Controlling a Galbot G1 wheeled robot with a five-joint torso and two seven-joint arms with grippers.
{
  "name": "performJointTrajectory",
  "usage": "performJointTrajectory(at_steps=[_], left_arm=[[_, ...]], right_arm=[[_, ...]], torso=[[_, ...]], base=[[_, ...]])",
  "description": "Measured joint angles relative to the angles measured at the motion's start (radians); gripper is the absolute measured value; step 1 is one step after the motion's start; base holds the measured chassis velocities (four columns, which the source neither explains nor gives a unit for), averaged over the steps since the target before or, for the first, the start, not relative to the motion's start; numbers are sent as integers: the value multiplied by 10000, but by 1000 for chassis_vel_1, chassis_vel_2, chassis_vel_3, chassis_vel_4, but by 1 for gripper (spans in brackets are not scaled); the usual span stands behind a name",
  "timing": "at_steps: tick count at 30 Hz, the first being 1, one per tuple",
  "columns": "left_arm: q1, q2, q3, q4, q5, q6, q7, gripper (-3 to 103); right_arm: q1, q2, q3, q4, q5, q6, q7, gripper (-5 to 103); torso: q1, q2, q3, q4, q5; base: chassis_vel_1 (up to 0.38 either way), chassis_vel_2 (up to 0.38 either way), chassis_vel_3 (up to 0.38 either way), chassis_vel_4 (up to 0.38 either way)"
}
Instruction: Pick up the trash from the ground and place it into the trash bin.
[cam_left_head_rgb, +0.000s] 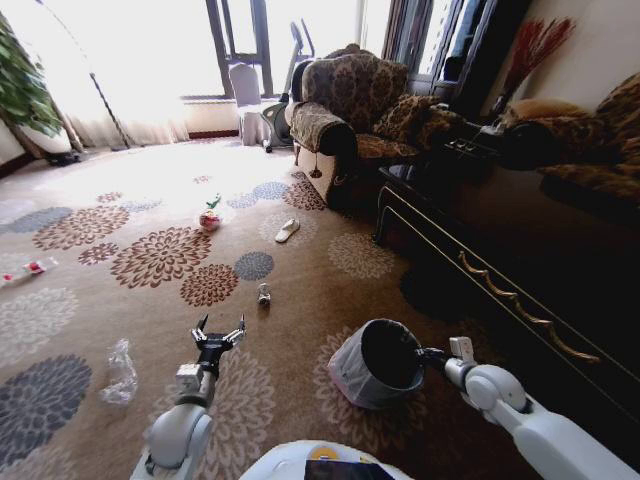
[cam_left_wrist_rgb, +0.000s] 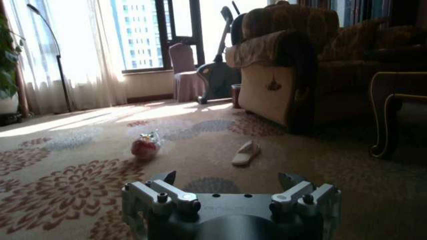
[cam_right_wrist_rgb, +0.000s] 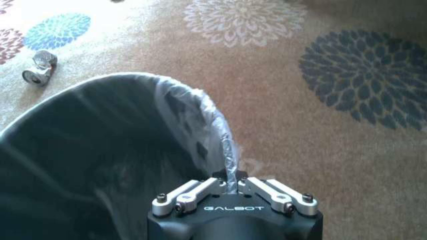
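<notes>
The right gripper (cam_right_wrist_rgb: 231, 186) pinches the rim of the small black bag-lined trash bin (cam_left_head_rgb: 383, 350), tilting it for drop-offs, while the open-jawed left gripper (cam_left_head_rgb: 218, 334) faces the small silver can (cam_left_head_rgb: 264, 295) lying on the carpet ahead.

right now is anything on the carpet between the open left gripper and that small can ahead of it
Nothing visible. The left gripper hangs open above the carpet, and the small can lies just ahead and slightly to its right with only bare carpet between. The right gripper is shut on the trash bin rim, off to the side.
</notes>
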Motion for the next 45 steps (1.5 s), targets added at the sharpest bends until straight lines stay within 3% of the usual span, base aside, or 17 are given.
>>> performJointTrajectory(at_steps=[12, 16, 17, 20, 28, 40, 45], left_arm=[[20, -68, 89, 57, -25, -12, -46, 100], [24, -4, 203, 153, -35, -118, -146, 100], [48, 50, 280, 215, -29, -220, -167, 100], [91, 168, 418, 338, -28, -348, -249, 100], [311, 451, 523, 389, -41, -283, -619, 100], [498, 614, 917, -111, 84, 31, -1182, 100], [391, 749, 1173, 51, 203, -384, -1374, 100]], right_arm=[[-18, 79, -39, 880, -34, 146, 161, 2], [166, 265, 555, 1307, -795, 567, 394, 2], [285, 374, 788, 1409, -1591, 925, 383, 2], [462, 596, 1024, 1590, -2570, 1378, 348, 2], [136, 1158, 1265, 1951, -3809, 1928, -202, 2], [-225, 1978, 1798, 1925, -4105, 2077, -536, 2], [-468, 2059, 2006, 2037, -4127, 2083, -572, 2]], torso=[[0, -1, 1, 0, 5], [0, -1, 1, 0, 1], [0, 0, 1, 2, 1], [0, 0, 0, -1, -1], [0, -1, 0, -2, 5], [0, 0, 0, 0, 4], [-1, 2, 0, 4, 3]], base=[[0, 0, 0, 0], [0, 0, 0, 0], [0, 0, 0, 0], [0, 0, 0, 0], [0, 0, 0, 0], [17, 20, 23, 20], [59, 75, 81, 58]])
